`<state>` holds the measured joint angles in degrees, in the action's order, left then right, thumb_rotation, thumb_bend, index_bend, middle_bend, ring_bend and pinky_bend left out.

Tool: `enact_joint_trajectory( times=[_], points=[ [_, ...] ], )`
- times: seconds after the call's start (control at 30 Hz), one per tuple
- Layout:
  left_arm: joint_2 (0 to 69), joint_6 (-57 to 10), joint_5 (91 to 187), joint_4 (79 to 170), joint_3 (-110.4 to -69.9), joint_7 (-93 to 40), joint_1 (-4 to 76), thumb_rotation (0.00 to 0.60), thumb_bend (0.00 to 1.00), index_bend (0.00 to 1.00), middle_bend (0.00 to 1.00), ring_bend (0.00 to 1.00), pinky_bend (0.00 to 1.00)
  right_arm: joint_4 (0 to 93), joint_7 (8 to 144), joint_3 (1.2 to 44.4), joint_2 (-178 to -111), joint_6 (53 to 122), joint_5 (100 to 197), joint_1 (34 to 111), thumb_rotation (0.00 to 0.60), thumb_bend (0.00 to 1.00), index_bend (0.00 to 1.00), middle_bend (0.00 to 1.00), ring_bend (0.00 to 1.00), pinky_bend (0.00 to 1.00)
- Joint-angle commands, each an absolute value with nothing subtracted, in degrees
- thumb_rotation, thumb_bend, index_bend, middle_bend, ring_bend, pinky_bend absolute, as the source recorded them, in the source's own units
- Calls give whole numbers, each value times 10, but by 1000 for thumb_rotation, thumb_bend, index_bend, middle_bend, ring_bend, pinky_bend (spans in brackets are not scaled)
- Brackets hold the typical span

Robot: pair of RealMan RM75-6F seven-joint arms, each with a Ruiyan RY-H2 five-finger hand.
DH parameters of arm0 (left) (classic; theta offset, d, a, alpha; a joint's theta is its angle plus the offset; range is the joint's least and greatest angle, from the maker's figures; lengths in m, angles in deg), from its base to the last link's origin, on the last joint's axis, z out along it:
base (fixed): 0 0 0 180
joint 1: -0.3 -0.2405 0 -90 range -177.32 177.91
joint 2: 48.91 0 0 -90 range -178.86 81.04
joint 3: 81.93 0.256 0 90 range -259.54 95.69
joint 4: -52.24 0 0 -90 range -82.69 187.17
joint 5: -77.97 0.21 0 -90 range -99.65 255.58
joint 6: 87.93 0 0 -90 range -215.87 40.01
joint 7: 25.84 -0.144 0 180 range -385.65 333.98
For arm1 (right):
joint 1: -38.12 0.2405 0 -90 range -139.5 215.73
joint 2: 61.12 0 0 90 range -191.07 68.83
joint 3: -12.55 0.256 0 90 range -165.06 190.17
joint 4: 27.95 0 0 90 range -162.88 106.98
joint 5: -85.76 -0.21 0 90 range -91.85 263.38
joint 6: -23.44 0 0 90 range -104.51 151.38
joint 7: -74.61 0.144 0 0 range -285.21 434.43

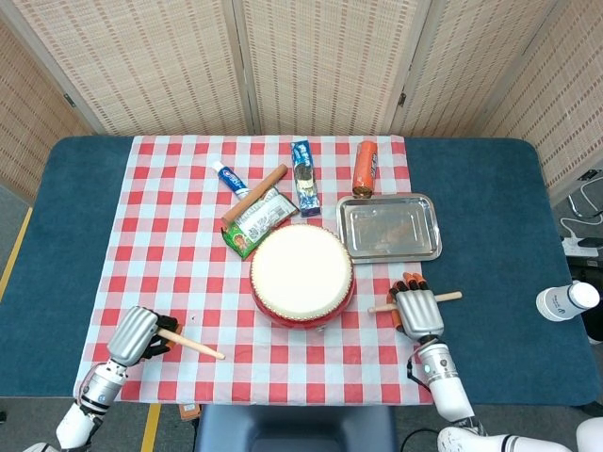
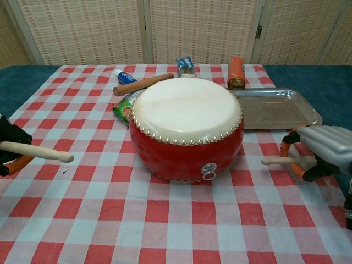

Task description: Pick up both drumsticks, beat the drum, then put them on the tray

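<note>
Gripping a pale wooden drumstick [image 1: 191, 346] each [image 2: 278, 160], the left hand [image 1: 134, 334] and right hand [image 1: 418, 312] flank the red drum with its cream skin [image 1: 301, 274] on the checked cloth. The right hand has yet to lift its stick; beating the drum and setting both sticks on the silver metal tray [image 1: 350, 244] beyond remain.

In the chest view we saw the left hand [image 2: 7, 147] cut off by the left edge of the frame, so the butt of its drumstick [image 2: 38, 151] was lost to us. At the right edge the right hand [image 2: 322, 151] ran out of frame and covered the middle of the other drumstick [image 2: 273, 161]. The print on the blue cookie packet, upper centre of the head view, was too small to read
</note>
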<state>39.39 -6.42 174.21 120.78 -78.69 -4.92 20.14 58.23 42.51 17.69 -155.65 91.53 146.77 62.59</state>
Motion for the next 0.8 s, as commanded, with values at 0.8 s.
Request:
enact_joint_trajectory(
  times=[0.8],
  points=[
    [379, -61, 1736, 1224, -789, -33, 195, 600, 831, 980, 1000, 1000, 1000, 691, 1234, 335, -1336, 660, 1522, 580, 600, 493, 777, 411, 308, 301]
  ],
)
